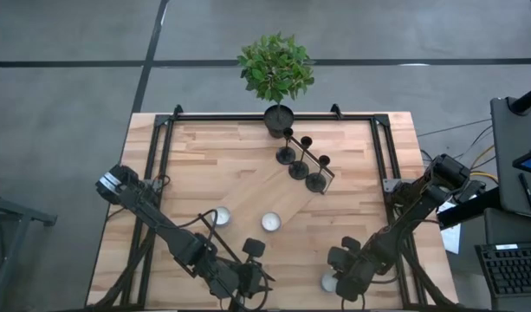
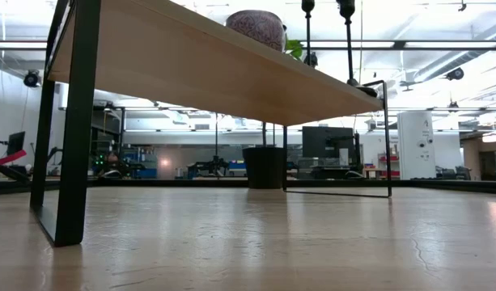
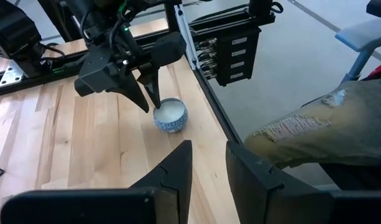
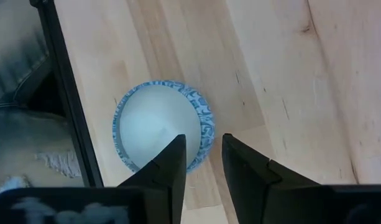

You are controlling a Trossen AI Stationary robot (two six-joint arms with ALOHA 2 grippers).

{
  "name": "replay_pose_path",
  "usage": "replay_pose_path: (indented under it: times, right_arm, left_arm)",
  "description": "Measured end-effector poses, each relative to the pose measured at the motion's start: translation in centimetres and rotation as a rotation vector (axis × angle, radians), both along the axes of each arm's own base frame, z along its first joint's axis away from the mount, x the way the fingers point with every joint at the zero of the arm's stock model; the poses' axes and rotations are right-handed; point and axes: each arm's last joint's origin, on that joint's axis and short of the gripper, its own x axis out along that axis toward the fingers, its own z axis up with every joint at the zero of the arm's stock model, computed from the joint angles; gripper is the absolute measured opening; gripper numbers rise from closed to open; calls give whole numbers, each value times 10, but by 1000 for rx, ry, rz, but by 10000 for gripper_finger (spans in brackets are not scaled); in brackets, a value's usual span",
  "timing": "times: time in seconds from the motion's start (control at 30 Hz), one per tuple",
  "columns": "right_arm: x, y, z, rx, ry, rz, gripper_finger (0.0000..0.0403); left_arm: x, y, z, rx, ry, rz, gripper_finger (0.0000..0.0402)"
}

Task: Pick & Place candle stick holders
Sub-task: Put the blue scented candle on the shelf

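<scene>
Wooden table (image 1: 239, 173) fills the middle of my overhead view, plant pot (image 1: 278, 117) at its top edge. Just below it, upper centre-right, the three candle stick holders (image 1: 300, 163) stand in a diagonal row. My right end effector (image 1: 343, 286) sits lower right, fingers slightly parted over a blue-patterned tealight cup (image 4: 162, 127), not gripping. Left end effector (image 1: 246, 282) idles bottom centre, released.
</scene>
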Motion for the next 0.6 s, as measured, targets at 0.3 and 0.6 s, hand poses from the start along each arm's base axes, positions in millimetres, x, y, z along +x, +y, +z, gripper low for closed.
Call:
replay_pose_path:
  times: [0.3, 0.6]
  right_arm:
    - [0, 2, -1, 24, -19, 0, 95]
    - [1, 6, -17, 4, 25, 11, 84]
  left_arm:
    - [0, 0, 0, -3, 1, 1, 94]
    - [0, 0, 0, -6, 3, 2, 94]
